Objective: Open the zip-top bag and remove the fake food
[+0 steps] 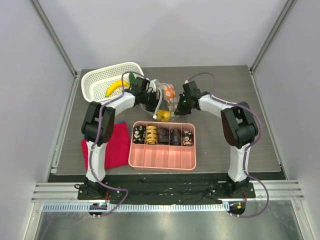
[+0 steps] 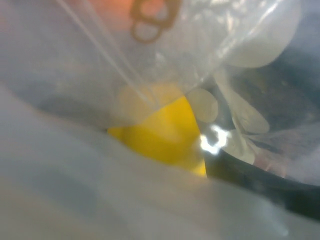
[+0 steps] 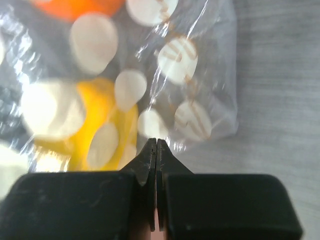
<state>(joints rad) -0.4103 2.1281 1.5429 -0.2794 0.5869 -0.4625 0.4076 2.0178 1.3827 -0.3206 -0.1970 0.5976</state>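
Pale grey walls close in a dark wood-grain counter [image 1: 225,145], seen from overhead with the two arm bases at six o'clock. A white lattice plastic basket [image 1: 90,80] sits at ten o'clock. It holds a curved yellow toy banana [image 1: 115,87] and a small green toy piece [image 1: 132,78] at its right end. A pink compartmented plastic tray [image 1: 162,160] lies at six o'clock, with a row of dark patterned cylinders [image 1: 162,135] along its far side. A red cloth [image 1: 117,140] lies flat at eight o'clock, just beside the tray.

Near the centre, toward twelve o'clock, is the clear zip-top bag with cream oval spots [image 1: 167,102]. It lies crumpled between the two arms. An orange toy piece [image 1: 170,92] and a rounded yellow toy piece [image 1: 164,116] are inside it.

The left jaws reach into the bag from nine o'clock and stand wide. The left wrist view shows blurred film all round, and the yellow piece [image 2: 165,135] is ahead rather than between them. The right jaws come in from three o'clock. They are pressed together just in front of the bag's [image 3: 210,100] film edge, close to the yellow piece [image 3: 100,130].
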